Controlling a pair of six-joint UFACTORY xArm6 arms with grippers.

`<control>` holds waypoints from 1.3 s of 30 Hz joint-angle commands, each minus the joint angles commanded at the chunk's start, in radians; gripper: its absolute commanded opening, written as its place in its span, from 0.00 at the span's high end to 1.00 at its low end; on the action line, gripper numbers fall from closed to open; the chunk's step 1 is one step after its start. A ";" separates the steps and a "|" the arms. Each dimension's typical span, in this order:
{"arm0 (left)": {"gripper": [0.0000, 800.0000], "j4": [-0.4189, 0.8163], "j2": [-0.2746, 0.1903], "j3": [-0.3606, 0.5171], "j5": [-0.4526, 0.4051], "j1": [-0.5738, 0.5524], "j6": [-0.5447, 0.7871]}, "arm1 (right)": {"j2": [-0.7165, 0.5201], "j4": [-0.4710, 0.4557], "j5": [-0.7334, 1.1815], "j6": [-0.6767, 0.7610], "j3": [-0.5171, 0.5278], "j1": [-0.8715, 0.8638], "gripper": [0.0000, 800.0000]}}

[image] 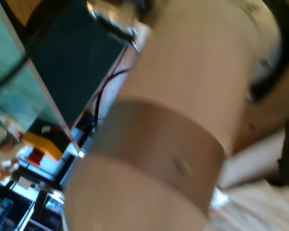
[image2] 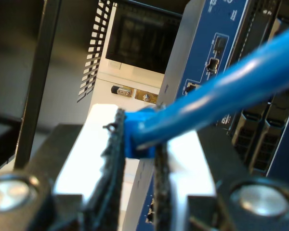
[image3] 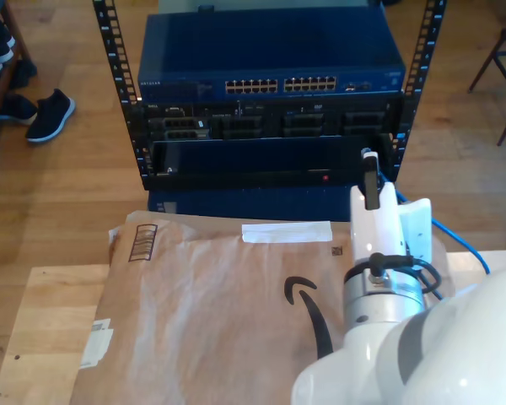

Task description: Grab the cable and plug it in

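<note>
1. Presently my second gripper (image2: 137, 159) has its jaws closed on the cable (image2: 221, 91), pinching the bright-blue line between the two dark pads (image2: 113, 159); the plug end sits at the pads and the line runs out and away past them.
2. Landmark: the blue rack unit (image3: 270, 59). In the exterior view the white arm (image3: 388, 278) stands just in front of the rack, near its lower right-hand end in that view, with the gripper tip close to the black panel (image3: 253, 156).
3. A stretch of cable (image3: 455, 240) trails off behind the arm, away from the rack.
4. First gripper: its wrist view is blurred, showing a pale cylindrical arm body (image: 183, 120); its jaws are apart.
5. Flattened cardboard (image3: 211, 312) lies in front of the rack.
</note>
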 joint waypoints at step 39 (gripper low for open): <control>0.00 0.017 -0.104 0.348 -0.488 0.256 0.247 | 0.127 -0.002 0.137 -0.109 -0.235 -0.068 1.00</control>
